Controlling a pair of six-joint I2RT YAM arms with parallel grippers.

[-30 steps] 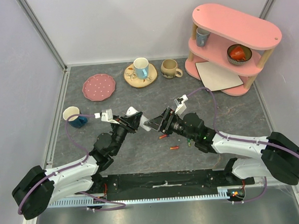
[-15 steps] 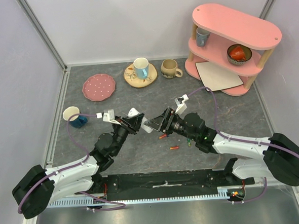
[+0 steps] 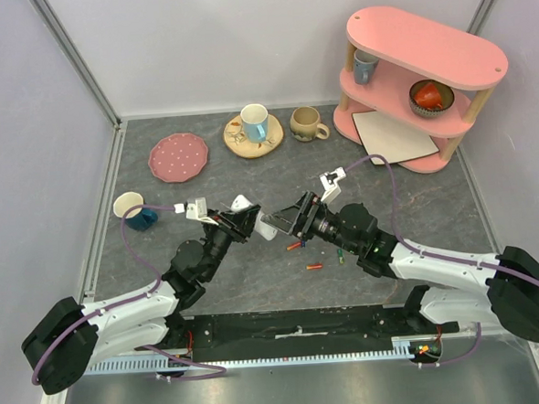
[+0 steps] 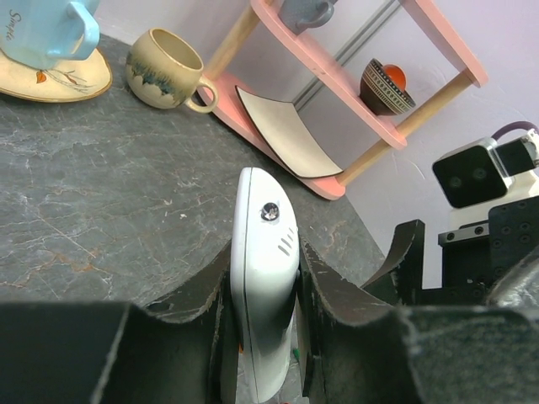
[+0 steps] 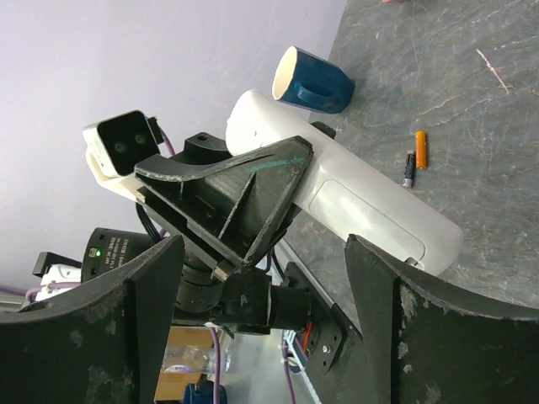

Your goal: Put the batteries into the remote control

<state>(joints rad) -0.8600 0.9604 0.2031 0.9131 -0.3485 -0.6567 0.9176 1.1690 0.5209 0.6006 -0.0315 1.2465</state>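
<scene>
Holding the remote [image 5: 261,114] up off the table [image 3: 416,202] with my left gripper [image 4: 265,268] clamped on its sides, right gripper [image 3: 285,223] wide open just beside it, I'd push the back cover [image 5: 362,210] off squarely before fetching the batteries [image 3: 314,267] lying below.

The remote control's [image 4: 261,210] middle is held inside the left claw [image 4: 266,252].

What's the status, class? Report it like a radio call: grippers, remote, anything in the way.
Left gripper shut on remote control. Right gripper open, facing remote's free end. Batteries loose on table beneath. No obstruction seen between them.
</scene>
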